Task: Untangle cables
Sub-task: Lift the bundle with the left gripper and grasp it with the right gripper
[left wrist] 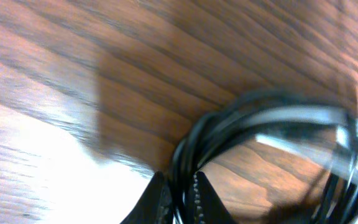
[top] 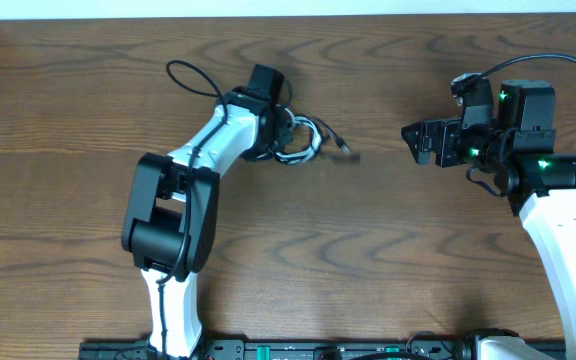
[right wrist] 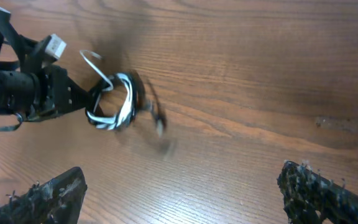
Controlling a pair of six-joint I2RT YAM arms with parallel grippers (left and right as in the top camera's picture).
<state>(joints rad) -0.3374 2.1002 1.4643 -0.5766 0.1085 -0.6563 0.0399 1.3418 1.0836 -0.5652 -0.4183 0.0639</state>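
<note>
tangled cables (right wrist: 118, 107), pinched in left tool (right wrist: 92, 101)

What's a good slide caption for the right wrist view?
Left gripper pinches the coiled black and white cables; right gripper open nearby.

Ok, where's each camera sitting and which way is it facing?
Overhead: above the table, facing straight down; left claw at the cables, right claw apart.
Left wrist: low, facing along its fingertips pinching the cables.
Right wrist: facing across the table toward the left claw; own fingers spread wide.
Shared: all three show the cables.
</note>
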